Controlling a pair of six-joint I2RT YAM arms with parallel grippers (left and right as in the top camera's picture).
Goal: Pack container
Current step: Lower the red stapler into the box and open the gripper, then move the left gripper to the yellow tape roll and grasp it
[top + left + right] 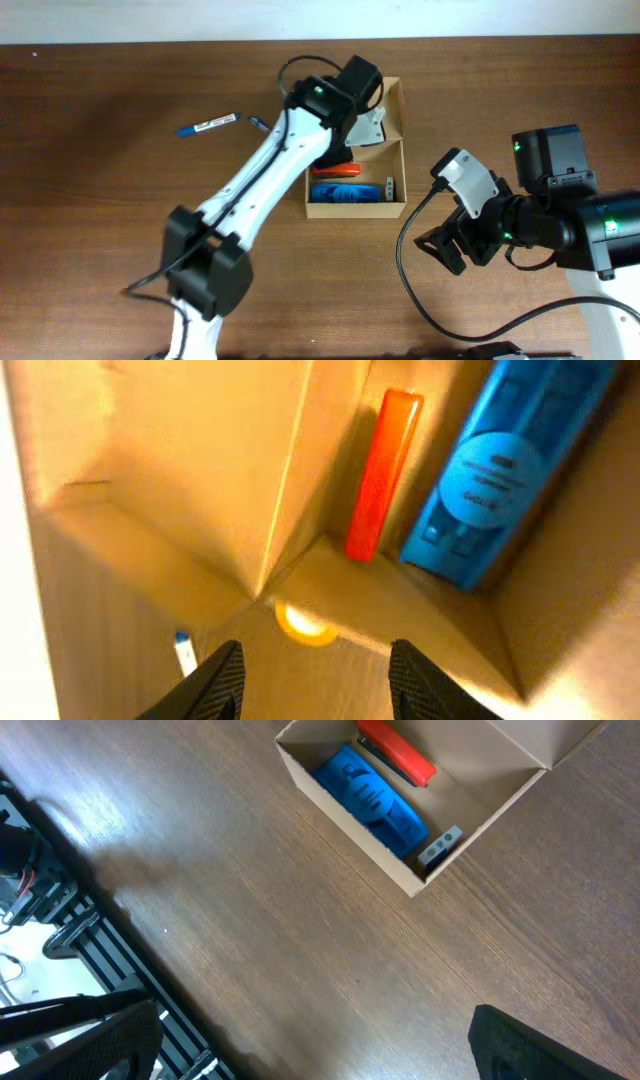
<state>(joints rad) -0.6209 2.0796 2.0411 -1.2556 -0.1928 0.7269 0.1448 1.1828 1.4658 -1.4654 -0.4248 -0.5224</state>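
Step in hand, as judged: the left gripper (318,678) is moving empty, high above the container (355,211). The container sits open a little right of the table's (100,220) centre, with the left arm reaching over it from the near left. To do the step well, the gripper should travel straight up and down, clear of the cardboard walls and the raised flap. It should also keep off the contents already packed at the near end: a red-orange stapler (337,170), a blue stapler-like item (350,193) and a small grey piece (388,188). Any sideways drag risks shifting the light box. State of the left gripper: its fingers (215,680) are spread apart and nothing lies between them. No contact with the walls is evident in the wrist view. A small yellow rounded object (305,623), too blurred to identify, lies on the table outside the box, just beyond the fingertips and apart from them. The right gripper (320,1040) hangs over bare table to the near right of the container, with its fingers wide apart and empty. Outstanding, as judged: two blue pens lie on the table to the far left of the box, not yet packed.
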